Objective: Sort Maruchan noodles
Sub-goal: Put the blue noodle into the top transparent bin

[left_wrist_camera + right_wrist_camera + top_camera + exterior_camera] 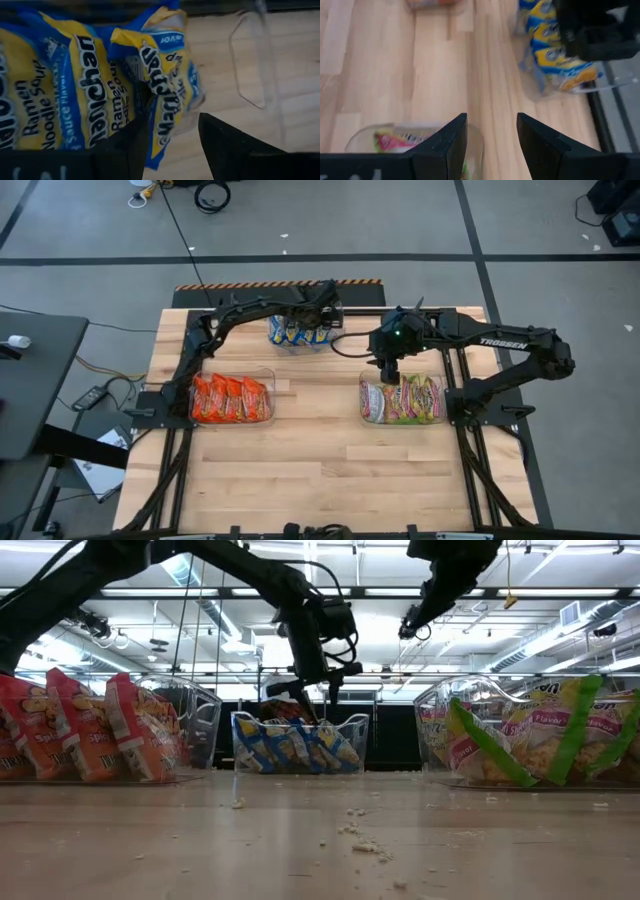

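Left end effector: I had it spread inside the far bin, fingers straddling the end blue packet without pinching it.
Right end effector: spread and empty (hovering above the green-packet bin).
Noodles: orange packets binned left, green packets right, blue ones far centre; none lay loose on the counter.
Risk: I judged that lifting the left arm carelessly could snag that leaning packet and drag it over the bin wall.

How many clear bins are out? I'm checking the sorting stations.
3: the bin of orange packets at the table's left, the bin of blue-and-yellow packets at the far middle, and the bin of green-and-pink packets at the right.
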Robot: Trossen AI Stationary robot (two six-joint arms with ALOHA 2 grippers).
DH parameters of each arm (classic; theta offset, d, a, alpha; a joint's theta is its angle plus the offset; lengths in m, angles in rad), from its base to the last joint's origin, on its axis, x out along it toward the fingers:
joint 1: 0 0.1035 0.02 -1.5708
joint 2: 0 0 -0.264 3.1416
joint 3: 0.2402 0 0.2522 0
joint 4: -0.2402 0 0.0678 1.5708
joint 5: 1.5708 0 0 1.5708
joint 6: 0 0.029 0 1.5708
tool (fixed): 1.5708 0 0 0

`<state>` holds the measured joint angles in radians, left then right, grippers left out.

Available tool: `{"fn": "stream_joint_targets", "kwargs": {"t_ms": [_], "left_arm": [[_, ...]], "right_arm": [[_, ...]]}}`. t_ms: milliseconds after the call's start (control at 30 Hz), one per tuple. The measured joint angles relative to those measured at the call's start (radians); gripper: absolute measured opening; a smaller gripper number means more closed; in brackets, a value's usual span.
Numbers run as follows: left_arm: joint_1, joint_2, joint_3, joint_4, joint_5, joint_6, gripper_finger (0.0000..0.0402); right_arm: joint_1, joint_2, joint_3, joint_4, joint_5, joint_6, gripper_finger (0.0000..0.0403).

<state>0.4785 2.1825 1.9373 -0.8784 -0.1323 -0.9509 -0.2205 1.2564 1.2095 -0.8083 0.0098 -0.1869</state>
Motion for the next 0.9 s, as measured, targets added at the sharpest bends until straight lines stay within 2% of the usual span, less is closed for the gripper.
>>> {"fn": "stream_joint_targets", "kwargs": {"t_ms": [133,367,467,600,633,800,900], "left_arm": [[0.015,0.023,0.001,0.034,-0.007,-0.02,0.0174],[0.044,0.071,0.0,0.036,0.05,-0.007,0.0168],[0.039,0.075,0.0,0.04,0.067,0.017,0.0131],[0.039,0.07,0.045,0.003,0.104,0.07,0.003],[0.042,0.07,0.079,-0.032,0.113,0.081,0.0016],[0.072,0.065,0.254,-0.199,0.152,0.14,0.0006],[0.078,0.061,0.267,-0.272,0.163,0.144,0.0005]], "right_arm": [[0.0,0.0,-0.001,-0.045,-0.026,0.0,0.0177],[0.001,0.0,-0.002,-0.049,-0.06,-0.002,0.0177],[0.001,0.0,-0.002,-0.031,-0.058,-0.024,0.0177],[-0.01,-0.014,-0.002,-0.028,-0.036,-0.033,0.0177],[-0.014,-0.019,-0.002,-0.028,-0.03,-0.031,0.0177],[-0.039,-0.045,-0.002,-0.028,-0.034,0.019,0.0177],[-0.044,-0.047,-0.002,-0.03,-0.036,0.022,0.0175]]}}
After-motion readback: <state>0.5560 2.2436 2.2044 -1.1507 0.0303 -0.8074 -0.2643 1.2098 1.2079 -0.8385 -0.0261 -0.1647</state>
